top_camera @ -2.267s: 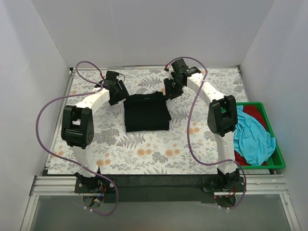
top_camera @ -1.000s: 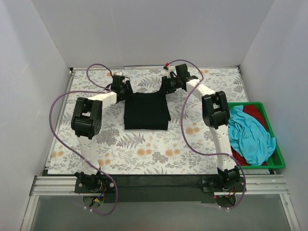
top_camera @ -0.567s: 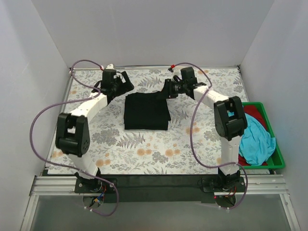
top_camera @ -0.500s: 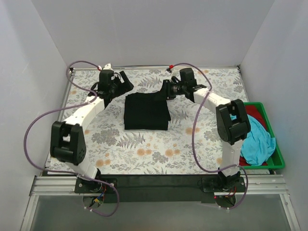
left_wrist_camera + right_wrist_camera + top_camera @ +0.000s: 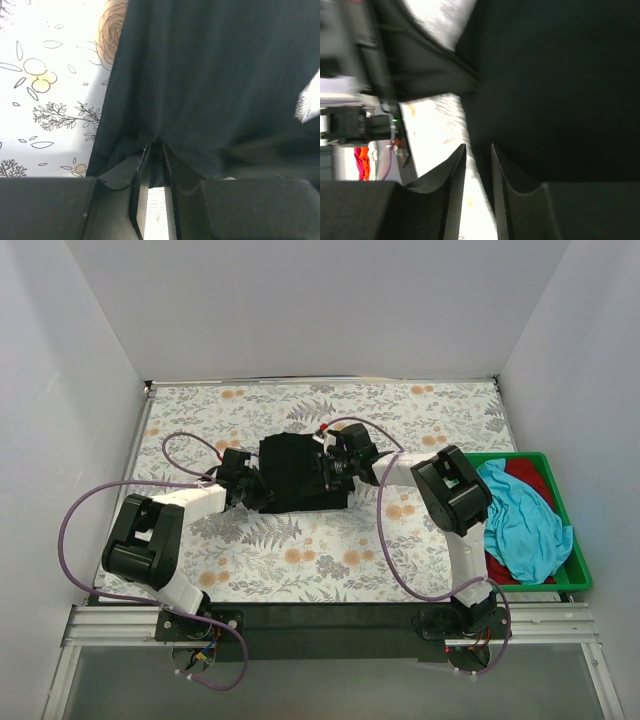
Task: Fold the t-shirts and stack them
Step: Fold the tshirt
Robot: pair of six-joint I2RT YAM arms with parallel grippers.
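Floral tabletop (image 5: 300, 550) beneath folded black t-shirt (image 5: 295, 475)

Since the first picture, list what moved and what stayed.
Both arms pulled back from the far edge of the black t-shirt: the left gripper pinches the left edge; the right gripper sits over the shirt, in from the right edge, grip unclear. The shirt stays folded; turquoise t-shirt and red t-shirt stay in the green tray.
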